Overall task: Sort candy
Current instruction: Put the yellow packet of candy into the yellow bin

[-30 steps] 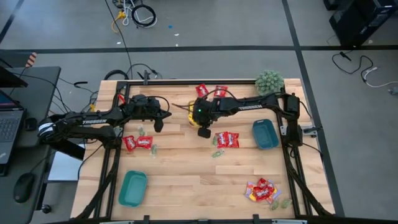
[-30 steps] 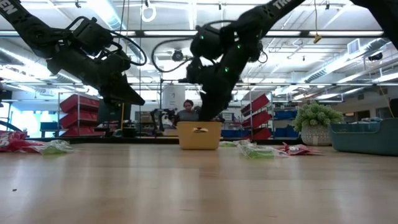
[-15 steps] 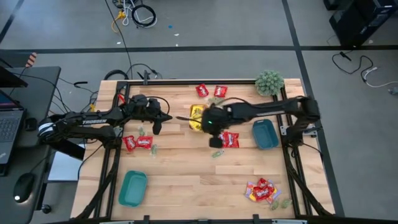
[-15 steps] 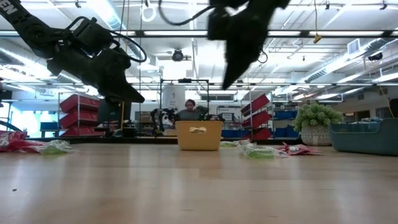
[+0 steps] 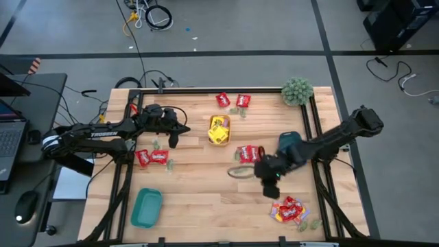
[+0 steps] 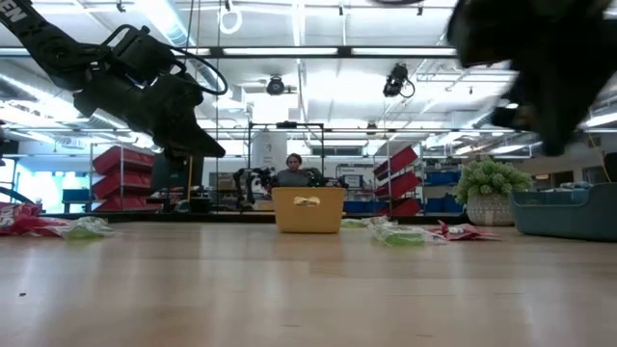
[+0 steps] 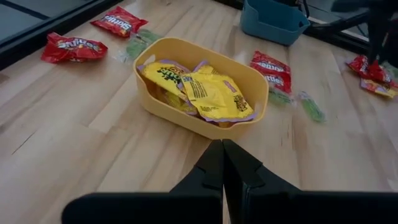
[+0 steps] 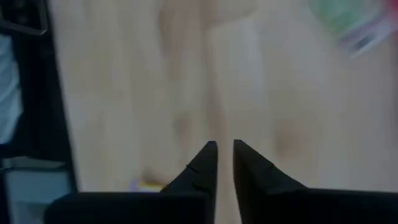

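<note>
Candy [image 5: 289, 210] lies heaped at five o'clock, just past the right gripper [image 5: 269, 189], whose claw shows a narrow gap, empty. A pinch there risks grabbing mixed colours. Left gripper [image 7: 222, 163] waits pinched shut near the yellow tray [image 7: 250, 79].

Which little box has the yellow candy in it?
Look at the wooden table, near the middle of its far side. The yellow tray sits there, full of yellow packets. The other two trays are teal and blue; only this one is yellow.
</note>
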